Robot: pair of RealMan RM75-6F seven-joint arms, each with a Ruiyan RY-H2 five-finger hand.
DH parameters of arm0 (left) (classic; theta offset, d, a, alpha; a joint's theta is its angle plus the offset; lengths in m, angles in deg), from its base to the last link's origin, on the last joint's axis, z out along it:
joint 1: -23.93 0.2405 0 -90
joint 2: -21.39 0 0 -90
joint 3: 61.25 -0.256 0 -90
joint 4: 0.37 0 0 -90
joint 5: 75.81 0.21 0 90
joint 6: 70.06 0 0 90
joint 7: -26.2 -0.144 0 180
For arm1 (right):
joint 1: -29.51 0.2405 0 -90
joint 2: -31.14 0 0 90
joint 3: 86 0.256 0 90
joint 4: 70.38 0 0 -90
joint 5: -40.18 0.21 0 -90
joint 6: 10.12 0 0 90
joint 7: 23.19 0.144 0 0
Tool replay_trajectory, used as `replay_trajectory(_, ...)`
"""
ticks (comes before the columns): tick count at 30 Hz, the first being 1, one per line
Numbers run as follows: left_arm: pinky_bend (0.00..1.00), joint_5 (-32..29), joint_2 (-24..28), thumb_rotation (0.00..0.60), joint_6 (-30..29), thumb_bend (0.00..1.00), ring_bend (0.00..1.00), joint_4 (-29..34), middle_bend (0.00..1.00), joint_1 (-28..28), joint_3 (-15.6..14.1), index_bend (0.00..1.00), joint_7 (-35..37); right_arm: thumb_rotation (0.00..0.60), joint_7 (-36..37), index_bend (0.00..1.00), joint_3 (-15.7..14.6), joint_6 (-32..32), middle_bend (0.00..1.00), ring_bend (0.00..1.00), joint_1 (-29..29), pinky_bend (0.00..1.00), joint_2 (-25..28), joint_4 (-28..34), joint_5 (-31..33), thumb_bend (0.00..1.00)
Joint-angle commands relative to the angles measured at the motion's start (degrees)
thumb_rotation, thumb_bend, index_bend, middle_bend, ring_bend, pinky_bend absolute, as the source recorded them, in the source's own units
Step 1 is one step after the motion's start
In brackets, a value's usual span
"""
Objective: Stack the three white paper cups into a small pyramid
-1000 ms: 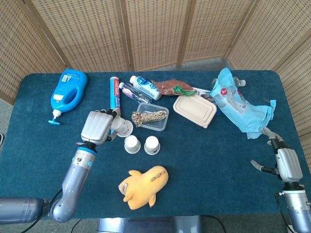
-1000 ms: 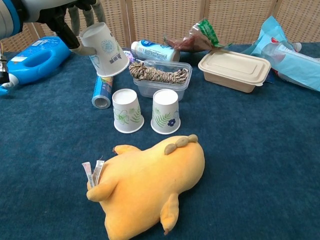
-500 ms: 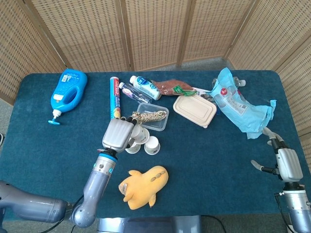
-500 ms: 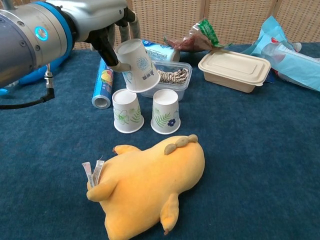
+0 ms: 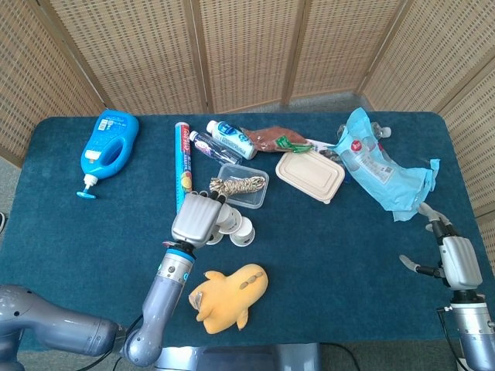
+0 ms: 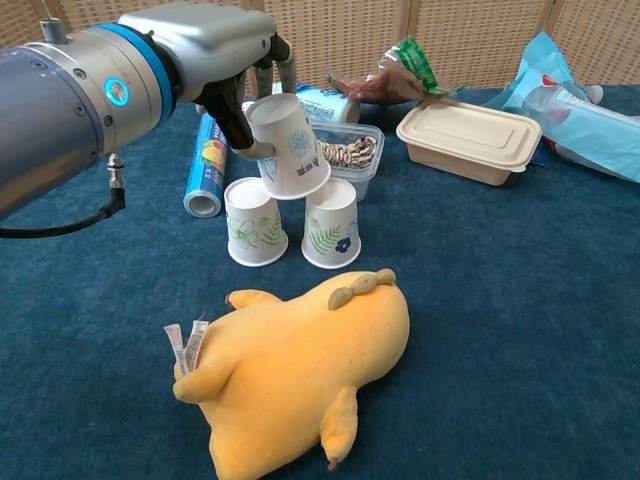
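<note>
Top cup (image 6: pixel 290 146): inverted, tilted, grasped by left hand (image 6: pixel 215 45), above gap between two base cups (image 6: pixel 252 220), (image 6: pixel 331 222) for bridging. Right hand (image 5: pixel 452 259), 4 o'clock: fingers spread, empty.

A blue table (image 5: pixel 325 255) carries two upturned cups (image 6: pixel 252 222) (image 6: pixel 331 223) below the fingers (image 6: pixel 262 78), a plush (image 6: pixel 290 375) nearer, a rope tub (image 6: pixel 330 152) beyond.

wicker screen panels (image 5: pixel 247 54) | blue-covered table (image 5: pixel 348 255) | even light
</note>
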Motion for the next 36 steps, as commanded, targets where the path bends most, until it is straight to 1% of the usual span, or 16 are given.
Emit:
replay_trajectory(1,0.59,-0.1,-0.4,0.600,-0.2,0.33,0.49,-0.2,0.50,-0.3,-0.1,0.31,-0.5,0.600,0.1,0.00,0.0,0.0,0.20,0.15,0.0,0.34,0.0,0.0,0.0,0.04)
replay_trajectory(8,0.58,-0.7,-1.5,0.600,-1.0,0.33,0.48,-0.5,0.50,-1.1,0.0,0.31,-2.0,0.600,0.4,0.00,0.1,0.0,0.20,0.15,0.0,0.34,0.1,-0.1,0.1,0.04)
replay_trajectory(21,0.57,-1.8,-1.6,0.600,-2.5,0.33,0.48,0.4,0.50,-1.7,0.0,0.31,-4.6,0.600,0.2,0.00,0.1,0.0,0.20,0.15,0.0,0.34,0.0,-0.1,0.0,0.04)
replay_trajectory(30,0.57,-2.0,-2.3,0.600,-2.4,0.33,0.47,-0.5,0.49,-1.8,-0.3,0.30,-4.2,0.600,0.3,0.00,0.1,0.1,0.20,0.15,0.0,0.34,0.1,-0.1,0.0,0.04)
replay_trajectory(32,0.55,-2.1,-2.3,0.600,-2.2,0.33,0.43,-0.3,0.43,-1.8,-0.4,0.26,-4.3,0.600,0.4,0.00,0.1,0.1,0.20,0.15,0.0,0.34,0.1,-0.1,0.0,0.04)
replay_trajectory(34,0.50,-2.6,-2.2,0.600,-1.8,0.32,0.32,0.1,0.29,-1.9,-0.2,0.20,-4.2,0.600,0.4,0.00,0.1,0.1,0.20,0.15,0.0,0.34,0.1,-0.1,0.0,0.04)
replay_trajectory(35,0.48,-2.6,-2.1,0.600,-1.8,0.31,0.28,0.1,0.24,-1.9,-0.3,0.19,-4.4,0.600,0.4,0.00,0.1,0.1,0.20,0.15,0.0,0.34,0.1,-0.1,0.0,0.04)
replay_trajectory(36,0.46,-2.7,-2.1,0.600,-1.8,0.31,0.26,0.1,0.20,-2.0,-0.4,0.17,-4.6,0.600,0.4,0.00,0.1,0.1,0.20,0.15,0.0,0.34,0.1,-0.1,0.0,0.04)
